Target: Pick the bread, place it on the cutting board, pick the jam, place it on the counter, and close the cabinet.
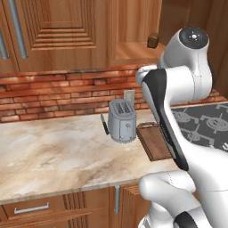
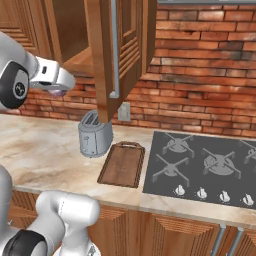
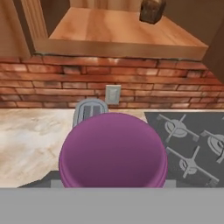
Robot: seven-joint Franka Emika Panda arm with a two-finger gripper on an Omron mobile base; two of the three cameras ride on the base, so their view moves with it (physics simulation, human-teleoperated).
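Note:
The jam [image 3: 113, 148], a purple jar, sits large in the lower middle of the hand view, and my gripper [image 2: 56, 89] is shut on it. In the right base view a sliver of purple shows under the hand, high above the counter [image 2: 40, 150] and left of the toaster. The bread [image 3: 152, 11], a dark brown chunk, stands on the shelf of the open cabinet [image 3: 118, 33], also seen as the bread [image 1: 152, 41] in the left base view. The cutting board [image 2: 122, 164] lies bare on the counter, between toaster and stovetop. The cabinet door [image 2: 112, 55] hangs open over the toaster.
A grey toaster [image 1: 122, 120] stands on the counter [image 1: 58, 151] by the brick wall, just left of the cutting board [image 1: 155, 141]. A dark stovetop [image 2: 205, 167] lies to the right of the board. My own arm hides part of the board in the left base view.

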